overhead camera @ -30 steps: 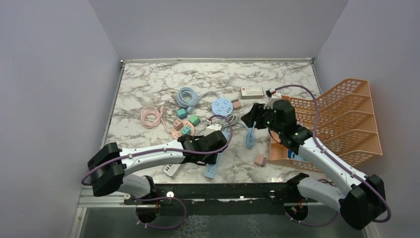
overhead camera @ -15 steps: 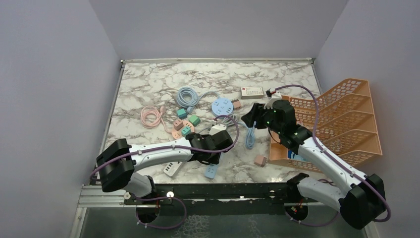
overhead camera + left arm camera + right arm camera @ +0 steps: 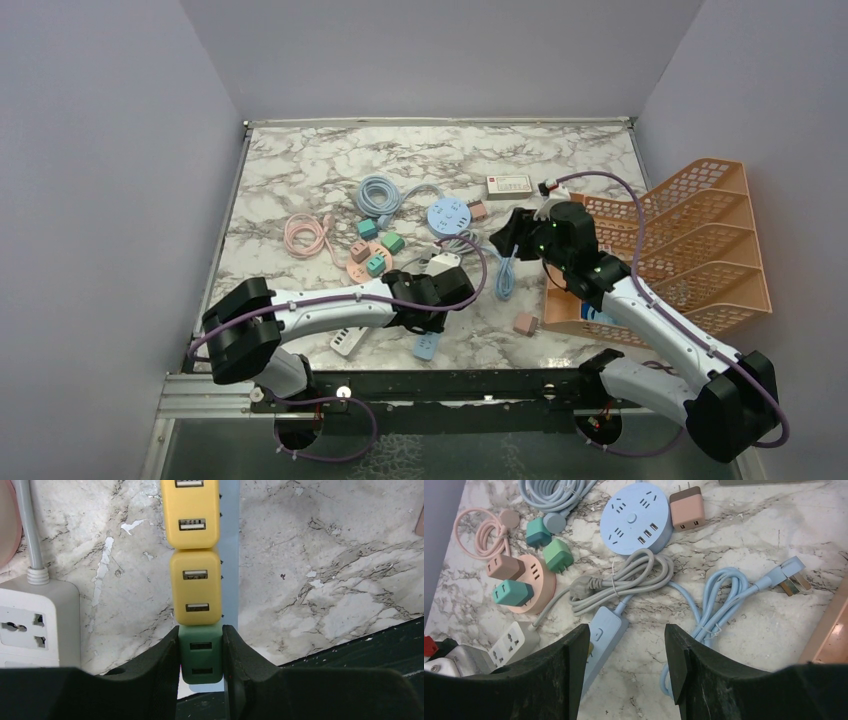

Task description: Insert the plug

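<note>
A small green plug (image 3: 201,655), two USB ports facing up, sits clamped between the left end effector (image 3: 201,639) fingers. The pale blue power strip (image 3: 229,555) runs straight ahead, carrying two yellow plugs (image 3: 195,592).

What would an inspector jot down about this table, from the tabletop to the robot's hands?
Surface: marble table, crowded.
Job's things: green charger in line with two yellow chargers on the blue power strip; whether seated, cannot tell.
Clutter: round blue socket hub, pink hub bearing chargers, white power strip, orange rack.
Hands: left hand shut on green charger; right hand open, empty.
Cables: blue cable, grey cable, pink cable, all coiled.
Surroundings: plain walls; nothing else seen.
</note>
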`<state>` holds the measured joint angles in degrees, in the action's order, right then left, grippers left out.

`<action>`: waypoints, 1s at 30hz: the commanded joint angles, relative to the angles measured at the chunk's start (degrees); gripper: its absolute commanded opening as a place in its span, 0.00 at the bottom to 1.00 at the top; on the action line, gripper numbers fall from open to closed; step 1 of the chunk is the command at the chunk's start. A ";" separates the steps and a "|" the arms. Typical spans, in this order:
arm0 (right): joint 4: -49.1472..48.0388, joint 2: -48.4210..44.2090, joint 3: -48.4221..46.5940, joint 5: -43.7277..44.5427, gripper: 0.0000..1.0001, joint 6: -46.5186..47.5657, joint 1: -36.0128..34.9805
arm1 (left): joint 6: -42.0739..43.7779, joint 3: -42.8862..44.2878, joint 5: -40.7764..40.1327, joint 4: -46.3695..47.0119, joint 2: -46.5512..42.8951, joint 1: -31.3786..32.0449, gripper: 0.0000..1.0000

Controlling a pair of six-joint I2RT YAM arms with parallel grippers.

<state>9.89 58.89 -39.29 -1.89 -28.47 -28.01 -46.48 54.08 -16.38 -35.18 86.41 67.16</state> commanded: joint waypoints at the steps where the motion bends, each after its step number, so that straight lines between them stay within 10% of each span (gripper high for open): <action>1: 4.56 -0.40 -2.11 2.60 0.57 -0.36 0.17 | 1.32 -3.37 0.39 0.42 8.12 -0.15 0.00; 30: 41.38 7.29 -13.39 4.34 0.55 -5.75 0.20 | 10.80 10.69 -10.08 9.68 9.01 -7.74 0.03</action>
<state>44.03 63.77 -49.98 2.04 -32.45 -28.01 -40.12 65.47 -10.74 -45.45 94.02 62.89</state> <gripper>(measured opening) 0.562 0.324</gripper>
